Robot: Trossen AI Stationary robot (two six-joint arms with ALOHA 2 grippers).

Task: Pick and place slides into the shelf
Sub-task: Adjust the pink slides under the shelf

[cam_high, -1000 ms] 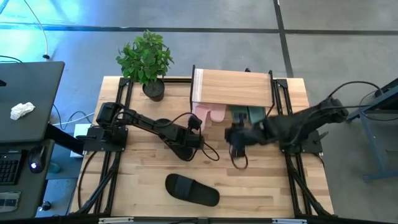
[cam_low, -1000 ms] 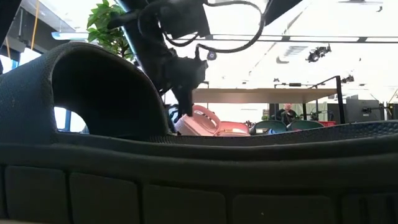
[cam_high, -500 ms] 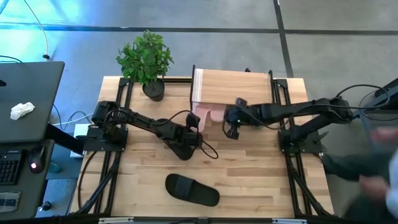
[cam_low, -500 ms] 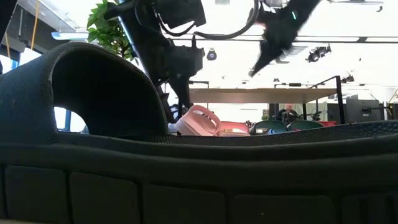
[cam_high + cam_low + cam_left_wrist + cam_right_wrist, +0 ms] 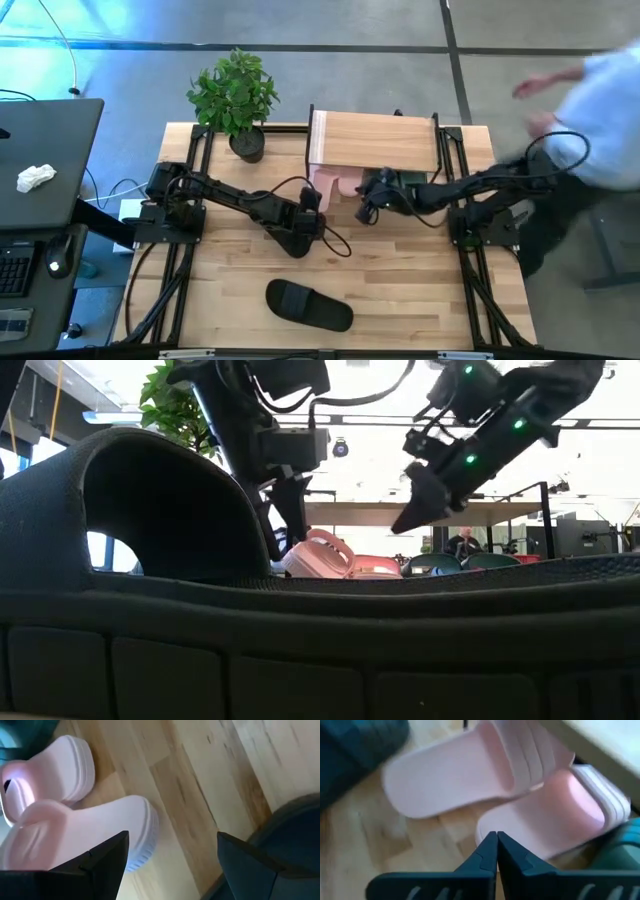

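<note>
High view: my right claw [image 5: 364, 212] pressed together, empty, beside pink slides [image 5: 335, 183] under shelf [image 5: 375, 140]. Left claw [image 5: 308, 203] spread, empty. Black slide [image 5: 308, 305] left on counter [image 5: 420, 290]; next, reach and grasp it.

The shelf [image 5: 375, 138], a light wooden board on thin black legs, stands at the desk's far edge. Two pale pink slides [image 5: 335, 183] and teal slides [image 5: 400, 181] poke out beneath it. One black slide [image 5: 309, 305] lies near the front.
</note>
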